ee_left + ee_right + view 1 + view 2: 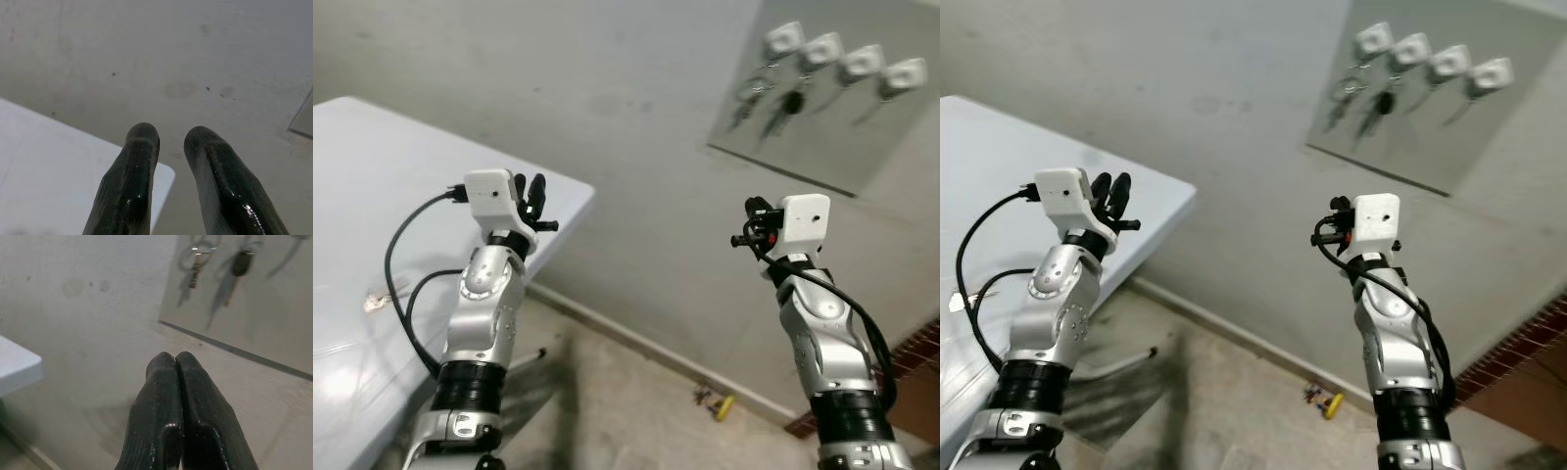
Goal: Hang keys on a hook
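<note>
Both arms are raised before a grey wall. The left hand is held above the far corner of the white bench, its two black fingers parted with a clear gap and nothing between them. The right hand is pressed closed, fingers touching, empty, and pointed toward the wall panel. Four white hooks are mounted in a row along the panel's top. Two key bunches are seen hanging from the two hooks nearest the bench. A small yellow object lies on the floor by the skirting.
</note>
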You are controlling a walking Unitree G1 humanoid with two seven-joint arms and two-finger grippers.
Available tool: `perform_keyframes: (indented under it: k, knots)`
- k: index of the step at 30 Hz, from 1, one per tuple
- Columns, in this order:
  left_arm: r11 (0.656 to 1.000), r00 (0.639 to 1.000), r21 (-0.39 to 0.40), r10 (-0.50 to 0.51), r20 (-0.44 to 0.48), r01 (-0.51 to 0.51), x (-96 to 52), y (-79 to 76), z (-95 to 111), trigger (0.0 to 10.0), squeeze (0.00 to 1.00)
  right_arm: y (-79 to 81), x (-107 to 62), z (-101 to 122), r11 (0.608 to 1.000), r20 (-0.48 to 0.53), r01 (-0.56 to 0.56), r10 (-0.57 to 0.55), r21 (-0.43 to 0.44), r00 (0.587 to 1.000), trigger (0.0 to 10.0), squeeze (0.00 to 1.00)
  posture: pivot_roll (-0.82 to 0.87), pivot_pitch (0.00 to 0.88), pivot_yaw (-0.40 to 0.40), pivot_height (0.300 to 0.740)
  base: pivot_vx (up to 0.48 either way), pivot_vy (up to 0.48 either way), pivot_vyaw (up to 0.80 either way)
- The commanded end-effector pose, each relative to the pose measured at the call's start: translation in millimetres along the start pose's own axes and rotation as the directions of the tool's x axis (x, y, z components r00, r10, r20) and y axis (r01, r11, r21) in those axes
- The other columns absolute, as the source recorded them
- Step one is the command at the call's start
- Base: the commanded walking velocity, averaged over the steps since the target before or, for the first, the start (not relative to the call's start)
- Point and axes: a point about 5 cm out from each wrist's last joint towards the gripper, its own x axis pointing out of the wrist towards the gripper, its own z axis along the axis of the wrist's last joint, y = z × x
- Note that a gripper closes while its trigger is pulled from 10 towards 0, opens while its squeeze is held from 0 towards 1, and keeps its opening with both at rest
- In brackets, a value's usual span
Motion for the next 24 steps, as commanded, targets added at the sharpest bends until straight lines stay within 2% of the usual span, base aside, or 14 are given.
perform_keyframes:
  k: [1, 9, 13, 17, 24]
  knots:
    - [1.000, 1.000, -0.003, -0.025, -0.002, 0.025, 2.4, -9.9, 2.0, 10.0, 0.00, -7.0, -0.7, 2.8, 1.000, 0.001, 0.023, -0.023, -0.008, 1.000, 10.0, 0.00, 0.02, 0.000, -0.086, 0.740, 0.000, 0.000, -0.70]
    - [0.997, 0.997, 0.015, -0.073, -0.027, 0.073, -2.9, -17.5, -3.6, 10.0, 0.00, -8.4, -3.2, 0.5, 0.999, -0.005, 0.031, -0.031, -0.012, 0.999, 10.0, 0.00, 0.01, 0.000, -0.081, 0.740, 0.000, 0.000, -0.70]
    - [0.986, 0.983, 0.024, -0.163, -0.081, 0.165, -20.8, -30.4, -17.7, 10.0, 0.00, -11.7, -13.1, -7.4, 0.999, -0.029, 0.022, -0.023, -0.033, 0.999, 10.0, 0.00, 0.01, 0.000, -0.072, 0.740, 0.000, 0.000, -0.70]
    - [0.979, 0.974, 0.025, -0.197, -0.108, 0.201, -28.5, -34.1, -23.0, 10.0, 0.00, -14.5, -18.9, -11.4, 0.999, -0.046, 0.006, -0.009, -0.047, 0.999, 10.0, 0.00, 0.00, 0.000, -0.063, 0.740, 0.000, 0.000, -0.70]
    - [0.974, 0.967, 0.023, -0.223, -0.125, 0.227, -31.0, -35.9, -22.6, 10.0, 0.00, -15.6, -23.2, -12.8, 0.999, -0.039, 0.006, -0.008, -0.042, 0.999, 10.0, 0.00, 0.00, 0.000, -0.055, 0.740, 0.000, 0.000, -0.70]
